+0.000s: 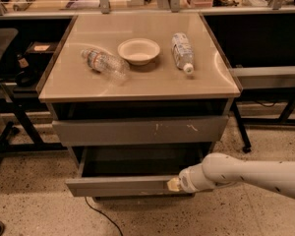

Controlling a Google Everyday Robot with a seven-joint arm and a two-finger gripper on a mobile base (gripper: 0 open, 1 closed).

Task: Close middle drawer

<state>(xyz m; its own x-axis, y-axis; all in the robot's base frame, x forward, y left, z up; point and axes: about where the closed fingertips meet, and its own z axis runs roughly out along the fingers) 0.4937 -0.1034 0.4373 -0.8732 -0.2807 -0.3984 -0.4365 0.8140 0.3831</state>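
Down at five o'clock, the gripper (174, 184) sits right against the right end of the middle drawer (119, 186), on its flat front panel. Its white arm (246, 173) reaches in from four o'clock. Whether it is open or closed, or has hold of anything, can't be told from here. That middle drawer is at six o'clock, standing pulled out, its shallow grey box open to view. Directly above it at twelve o'clock, the scratched drawer front (140, 130) is nearly flush with the cabinet. Up on the tabletop (137, 85) there's a bowl (138, 50), a clear bottle (104, 63) lying at its eight o'clock, and a second bottle (183, 52) lying at its three o'clock.
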